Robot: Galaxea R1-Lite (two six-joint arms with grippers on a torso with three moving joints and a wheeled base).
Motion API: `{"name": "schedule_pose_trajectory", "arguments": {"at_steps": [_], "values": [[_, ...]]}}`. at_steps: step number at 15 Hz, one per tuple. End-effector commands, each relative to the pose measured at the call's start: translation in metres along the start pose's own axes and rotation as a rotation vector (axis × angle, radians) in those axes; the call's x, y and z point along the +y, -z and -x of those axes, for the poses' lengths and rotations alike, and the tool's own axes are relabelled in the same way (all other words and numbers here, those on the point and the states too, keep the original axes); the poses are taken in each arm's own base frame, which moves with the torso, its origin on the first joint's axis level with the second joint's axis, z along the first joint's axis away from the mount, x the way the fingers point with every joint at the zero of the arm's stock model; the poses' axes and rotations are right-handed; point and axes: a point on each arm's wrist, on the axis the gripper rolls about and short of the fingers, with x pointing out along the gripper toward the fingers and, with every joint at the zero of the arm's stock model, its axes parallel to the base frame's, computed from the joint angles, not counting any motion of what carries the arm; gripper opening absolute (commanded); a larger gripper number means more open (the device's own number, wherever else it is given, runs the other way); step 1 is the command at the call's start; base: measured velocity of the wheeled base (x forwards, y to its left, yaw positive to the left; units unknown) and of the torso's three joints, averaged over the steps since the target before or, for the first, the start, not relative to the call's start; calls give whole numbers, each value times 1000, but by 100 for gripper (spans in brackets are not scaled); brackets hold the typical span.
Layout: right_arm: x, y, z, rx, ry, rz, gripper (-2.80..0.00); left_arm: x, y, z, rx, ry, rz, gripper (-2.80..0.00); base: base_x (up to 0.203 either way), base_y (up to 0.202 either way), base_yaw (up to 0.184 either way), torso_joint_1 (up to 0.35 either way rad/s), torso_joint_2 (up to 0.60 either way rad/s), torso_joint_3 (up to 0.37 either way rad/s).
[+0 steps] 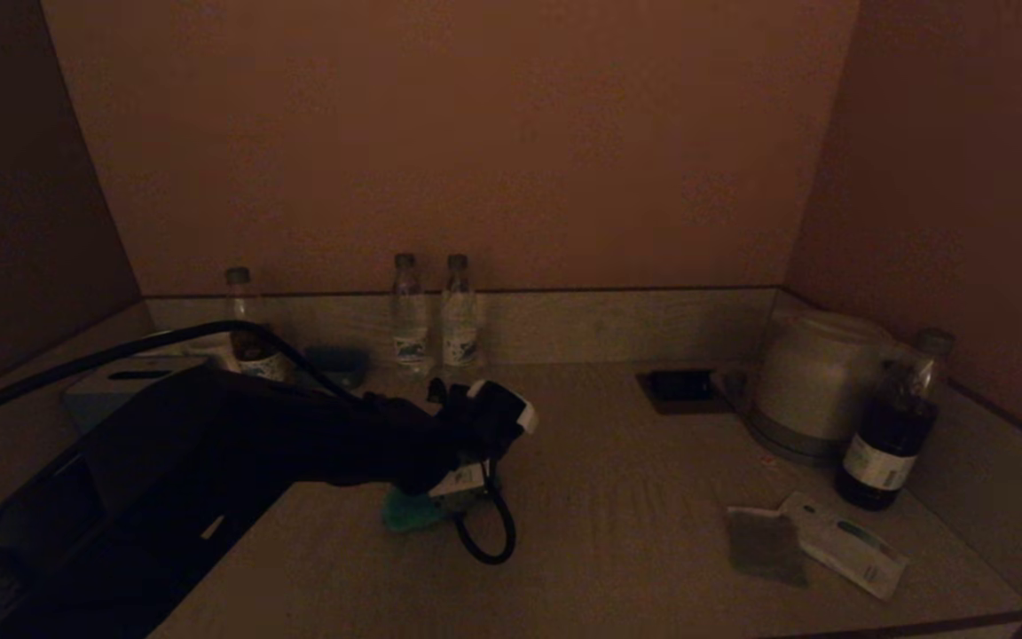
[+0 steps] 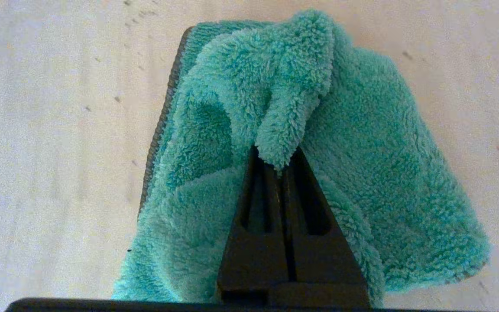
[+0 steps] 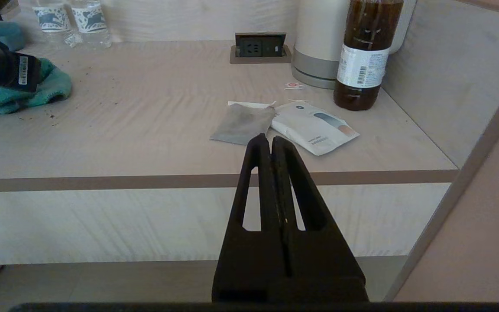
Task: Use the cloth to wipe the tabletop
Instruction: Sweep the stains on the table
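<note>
A fluffy teal cloth point(image 2: 362, 164) lies bunched on the pale wooden tabletop point(image 1: 635, 515). My left gripper point(image 2: 277, 158) is shut on a raised fold of it and holds it down on the table left of centre. In the head view the cloth point(image 1: 409, 513) peeks out under the left gripper point(image 1: 458, 493). It also shows in the right wrist view point(image 3: 37, 89), with dark crumbs point(image 3: 52, 115) on the table beside it. My right gripper point(image 3: 266, 141) is shut and empty, parked off the table's front edge, out of the head view.
Two clear water bottles point(image 1: 433, 312) and a third bottle point(image 1: 245, 324) stand along the back wall. A socket box point(image 1: 684, 390), a white kettle point(image 1: 817, 382) and a dark bottle point(image 1: 892, 426) stand at the right. A grey pouch point(image 1: 766, 546) and a white packet point(image 1: 848, 543) lie front right.
</note>
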Motion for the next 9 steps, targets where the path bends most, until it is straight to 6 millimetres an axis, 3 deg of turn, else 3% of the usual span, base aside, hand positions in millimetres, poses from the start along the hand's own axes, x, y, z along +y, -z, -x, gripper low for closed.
{"name": "schedule_pose_trajectory", "arguments": {"at_steps": [1, 4, 9], "values": [[0, 0, 0, 0, 0, 0, -280, 2, -1, -4, -2, -8, 7, -280, 0, 0, 0, 0, 0, 0], [0, 0, 0, 0, 0, 0, -280, -9, -13, -28, -47, 13, 25, -280, 0, 0, 0, 0, 0, 0], [0, 0, 0, 0, 0, 0, -280, -21, -26, -40, -221, 87, 12, -280, 0, 0, 0, 0, 0, 0]]}}
